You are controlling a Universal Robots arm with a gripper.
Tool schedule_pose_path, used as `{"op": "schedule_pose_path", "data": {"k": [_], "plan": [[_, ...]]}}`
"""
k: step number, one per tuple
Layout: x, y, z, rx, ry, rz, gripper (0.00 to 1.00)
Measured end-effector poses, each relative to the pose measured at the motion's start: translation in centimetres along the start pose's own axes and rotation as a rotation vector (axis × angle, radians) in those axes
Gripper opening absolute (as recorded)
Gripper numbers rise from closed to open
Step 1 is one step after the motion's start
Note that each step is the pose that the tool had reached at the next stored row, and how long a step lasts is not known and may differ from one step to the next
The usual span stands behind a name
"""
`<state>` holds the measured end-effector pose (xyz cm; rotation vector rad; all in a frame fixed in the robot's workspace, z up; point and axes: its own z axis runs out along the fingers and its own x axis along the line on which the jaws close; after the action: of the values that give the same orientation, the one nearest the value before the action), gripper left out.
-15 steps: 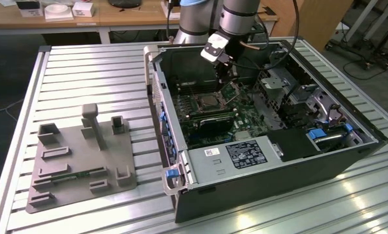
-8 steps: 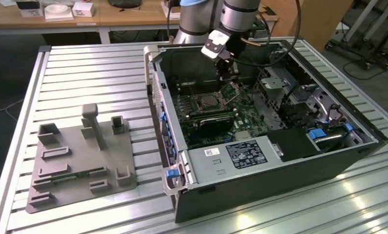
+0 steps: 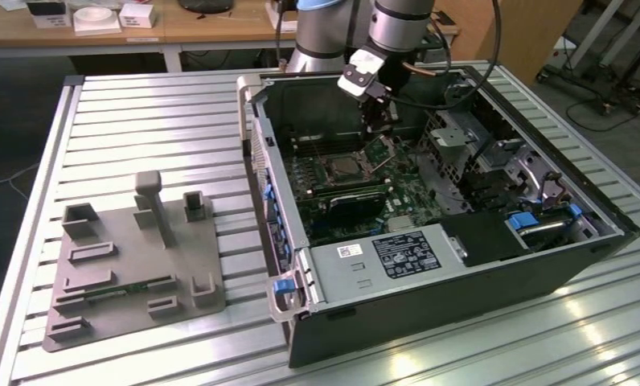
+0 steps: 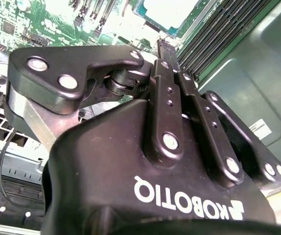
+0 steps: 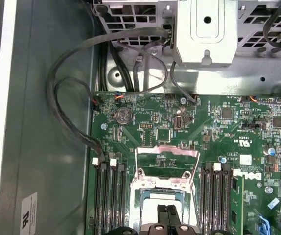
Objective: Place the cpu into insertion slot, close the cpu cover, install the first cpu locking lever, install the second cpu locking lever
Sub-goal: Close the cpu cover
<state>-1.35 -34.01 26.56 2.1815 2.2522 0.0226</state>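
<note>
Cpu [image 5: 150,199], a flat silvery square, sits in the insertion slot [image 5: 139,198] (cpu cover [image 5: 167,150] open) under the tool [image 5: 167,209], pressed together.

Green circuit board [image 5: 214,132], black gripper [image 4: 163,47], silvery cpu cover [image 5: 167,149], grey ribbed table [image 3: 137,121].

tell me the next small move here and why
Probably press the cpu cover down over the cpu: the cpu looks seated, the cover stands open, and the gripper, jaws shut, hovers right above them.
</note>
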Motion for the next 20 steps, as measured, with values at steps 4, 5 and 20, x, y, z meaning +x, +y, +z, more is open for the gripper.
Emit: {"op": "schedule_pose_path", "data": {"k": [4,5,20], "plan": [[0.0,0.15,0.16,0.0001,0.0,0.0,0.1],[0.0,0.15,0.16,0.0,0.0,0.0,0.1],[-0.03,0.95,0.19,0.0,0.0,0.0,0.1]]}}
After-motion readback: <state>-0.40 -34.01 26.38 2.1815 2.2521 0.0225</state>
